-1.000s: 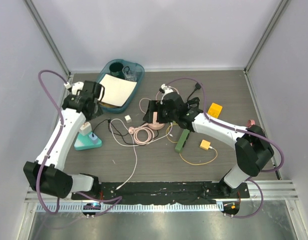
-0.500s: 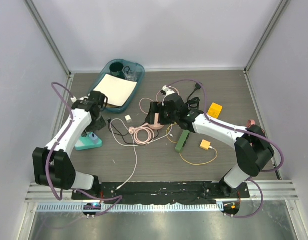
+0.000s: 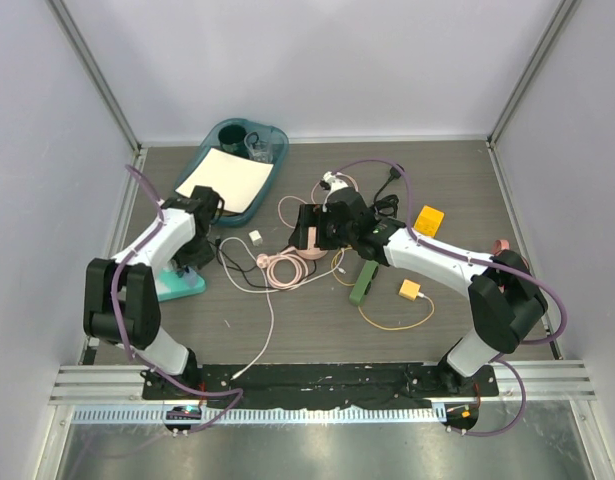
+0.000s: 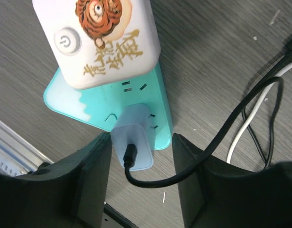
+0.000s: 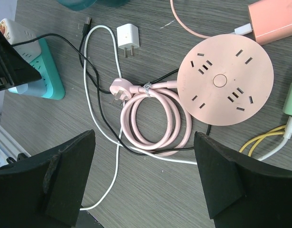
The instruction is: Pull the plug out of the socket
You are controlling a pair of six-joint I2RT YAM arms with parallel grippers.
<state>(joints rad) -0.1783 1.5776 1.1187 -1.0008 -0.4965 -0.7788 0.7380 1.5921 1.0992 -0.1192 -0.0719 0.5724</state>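
A teal socket strip [image 4: 93,104] lies on the table at the left [image 3: 172,288]. A pale white plug [image 4: 133,137] with a black cable [image 4: 221,128] is seated in it. A white cube adapter [image 4: 96,40] with a cartoon print sits in the strip beside the plug. My left gripper [image 4: 141,183] is open, one finger on each side of the plug, with small gaps showing. My right gripper [image 5: 146,180] is open and empty above a coiled pink cable [image 5: 155,124], near a round pink socket [image 5: 225,79].
A teal bin [image 3: 270,135] holding a sheet of paper stands at the back left. A green power strip [image 3: 364,282], two yellow blocks [image 3: 429,219] [image 3: 409,290], a small white charger [image 5: 127,36] and loose white and black cables [image 5: 100,118] lie mid-table.
My left arm has swung in and down, bringing its open gripper over the teal strip and around the plug. The right arm has not moved.
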